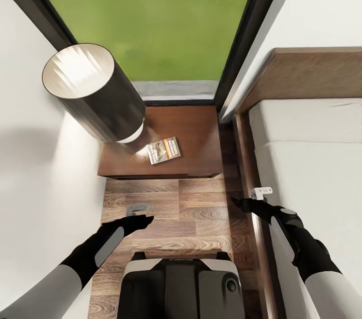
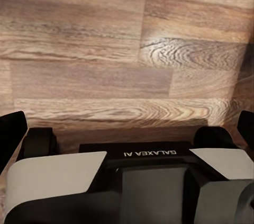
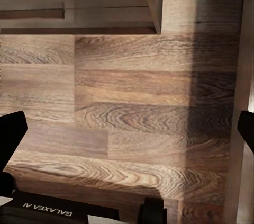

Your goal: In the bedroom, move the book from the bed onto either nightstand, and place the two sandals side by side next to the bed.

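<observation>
While both arms hang low over the floor, the book lies flat on the nightstand beside the lamp.
That half looks done, so the arms seem parked between jobs; left gripper and right gripper both spread wide, holding nothing; bed just right; sandals unseen.

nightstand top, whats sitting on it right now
The book lies flat on the nightstand, beside a lamp whose dark shade hides its base and the corner under it.
</observation>
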You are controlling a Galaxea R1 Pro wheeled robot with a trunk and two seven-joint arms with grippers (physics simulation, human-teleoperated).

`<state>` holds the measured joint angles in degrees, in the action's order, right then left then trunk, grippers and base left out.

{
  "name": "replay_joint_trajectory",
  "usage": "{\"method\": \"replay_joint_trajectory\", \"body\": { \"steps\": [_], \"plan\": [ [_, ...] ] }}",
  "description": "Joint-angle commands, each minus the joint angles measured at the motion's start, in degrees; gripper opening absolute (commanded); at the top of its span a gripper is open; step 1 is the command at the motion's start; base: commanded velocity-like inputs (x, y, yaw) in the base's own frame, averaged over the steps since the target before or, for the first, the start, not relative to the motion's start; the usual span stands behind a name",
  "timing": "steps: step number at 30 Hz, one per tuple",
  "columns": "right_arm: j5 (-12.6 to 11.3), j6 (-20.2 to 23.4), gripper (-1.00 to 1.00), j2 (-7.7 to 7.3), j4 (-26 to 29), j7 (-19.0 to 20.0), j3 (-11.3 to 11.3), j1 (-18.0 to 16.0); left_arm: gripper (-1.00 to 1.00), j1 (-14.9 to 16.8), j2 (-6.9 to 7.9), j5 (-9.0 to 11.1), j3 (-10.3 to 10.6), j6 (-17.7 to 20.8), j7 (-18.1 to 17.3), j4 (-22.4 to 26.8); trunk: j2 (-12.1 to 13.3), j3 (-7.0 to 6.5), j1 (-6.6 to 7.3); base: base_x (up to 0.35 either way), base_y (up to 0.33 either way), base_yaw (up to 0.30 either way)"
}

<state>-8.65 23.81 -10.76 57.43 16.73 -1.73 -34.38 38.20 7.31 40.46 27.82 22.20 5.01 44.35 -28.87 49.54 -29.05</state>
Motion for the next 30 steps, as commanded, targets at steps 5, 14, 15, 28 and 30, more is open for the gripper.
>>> {"method": "replay_joint_trajectory", "body": {
  "steps": [5, 14, 15, 28, 30],
  "plan": [
    [-0.62, 0.28, 1.00, -0.05, 0.00, -0.19, -0.11, 0.00, 1.00, 0.03, 0.07, 0.58, 0.30, 0.12, 0.53, 0.12, 1.95, -1.29, 1.07, 0.000, 0.000, 0.000],
    [-0.87, 0.25, 1.00, -0.16, -0.67, -0.20, 0.00, 0.01, 1.00, 0.03, -0.01, 0.54, 0.31, 0.07, 0.53, 0.21, 5.56, -3.74, 3.05, 0.000, 0.000, 0.000],
    [-0.86, 0.16, 1.00, -0.27, -1.41, -0.20, 0.08, 0.01, 1.00, 0.03, -0.01, 0.52, 0.31, 0.12, 0.53, 0.24, 5.95, -4.01, 3.26, 0.000, 0.000, 0.000],
    [-1.09, -6.31, 1.00, -0.63, -8.28, -0.16, 0.44, 0.05, 1.00, 0.03, 0.17, 0.89, 0.39, 0.51, 0.37, 0.21, 5.95, -5.24, 3.26, 0.000, 0.000, 0.000],
    [-1.19, -6.49, 1.00, -0.67, -8.95, -0.15, 1.13, 0.09, 1.00, 0.03, 0.26, 0.99, 0.42, 0.40, 0.63, 0.19, 5.95, -5.43, 3.26, 0.000, 0.000, 0.000]
  ]
}}
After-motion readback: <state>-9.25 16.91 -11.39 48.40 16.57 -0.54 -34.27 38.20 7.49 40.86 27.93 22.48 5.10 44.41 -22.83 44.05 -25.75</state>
